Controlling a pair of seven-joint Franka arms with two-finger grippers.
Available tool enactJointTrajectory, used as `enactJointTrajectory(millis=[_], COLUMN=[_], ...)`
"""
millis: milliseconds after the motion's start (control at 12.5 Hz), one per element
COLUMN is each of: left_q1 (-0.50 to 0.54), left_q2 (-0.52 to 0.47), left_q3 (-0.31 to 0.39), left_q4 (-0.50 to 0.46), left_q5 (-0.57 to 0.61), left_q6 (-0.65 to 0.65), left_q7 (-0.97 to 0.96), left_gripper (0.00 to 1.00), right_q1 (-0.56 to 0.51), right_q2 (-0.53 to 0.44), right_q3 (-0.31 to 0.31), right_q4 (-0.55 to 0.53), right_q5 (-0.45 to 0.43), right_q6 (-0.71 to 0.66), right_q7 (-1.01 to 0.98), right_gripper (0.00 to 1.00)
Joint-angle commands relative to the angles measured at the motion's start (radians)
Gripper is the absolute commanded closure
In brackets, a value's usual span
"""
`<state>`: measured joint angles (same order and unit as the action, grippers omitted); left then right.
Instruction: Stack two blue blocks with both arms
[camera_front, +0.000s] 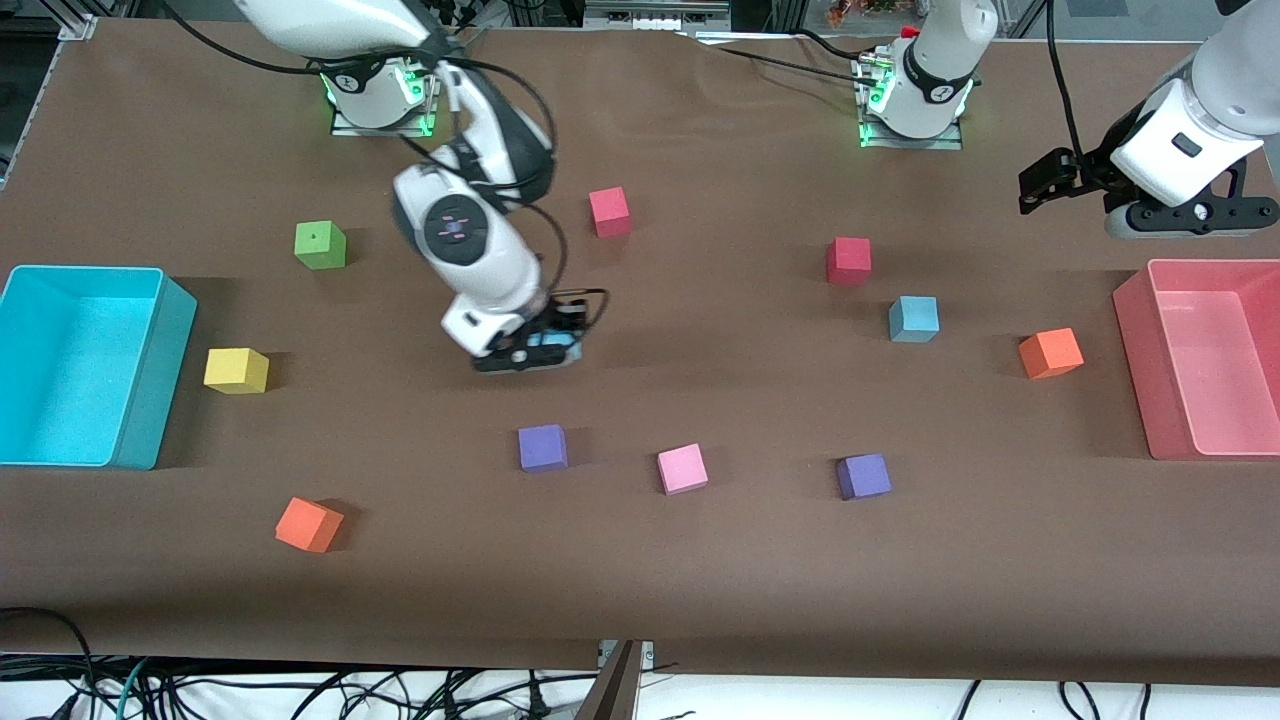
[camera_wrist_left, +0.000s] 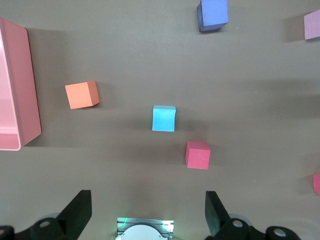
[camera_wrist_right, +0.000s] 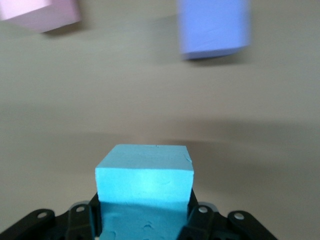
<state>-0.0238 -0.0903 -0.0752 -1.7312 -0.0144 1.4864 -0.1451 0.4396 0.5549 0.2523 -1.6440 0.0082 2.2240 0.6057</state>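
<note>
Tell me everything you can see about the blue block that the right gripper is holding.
The blue block is a small light sky-blue cube with a matte, foam-like surface and slightly rough faces. The right gripper is shut on it, its black fingers pressing two opposite sides; the top face is level. It is near the middle of the brown table, with a purple block nearer to the front camera. Whether it rests on the table cannot be told.

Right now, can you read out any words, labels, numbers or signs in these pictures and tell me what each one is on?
No readable text anywhere.
Right arm: small marks on a dark round cap, too blurred to read.
Left arm base: a small dark emblem, too small to read.
The blue block in the right tool, the other blue block, the cyan bin and the pink bin: plain, no markings.
</note>
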Motion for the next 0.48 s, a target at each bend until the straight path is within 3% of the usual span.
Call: enactJointTrajectory(millis=[0, 160, 401], left_q1=[0.004, 0.004, 0.011], left_q2=[0.0, 0.007, 0.01], left_q3=[0.0, 0.0, 0.0], left_q4=[-0.014, -0.024, -0.057], left_q5=[0.016, 0.016, 0.016], left_q6=[0.015, 0.029, 0.067], left_q7=[0.019, 0.019, 0.019], left_gripper=[0.0, 0.0, 0.0], right_q1=[0.1, 0.142, 0.151], right_q2=[0.201, 0.276, 0.316], right_q3=[-0.013, -0.027, -0.027], right_q4=[0.231, 0.286, 0.286], right_q5=[-0.01, -0.054, -0.096], right_q6=[-0.017, -0.011, 0.037], right_q7=[0.13, 0.132, 0.134], right_gripper=[0.72, 0.72, 0.7])
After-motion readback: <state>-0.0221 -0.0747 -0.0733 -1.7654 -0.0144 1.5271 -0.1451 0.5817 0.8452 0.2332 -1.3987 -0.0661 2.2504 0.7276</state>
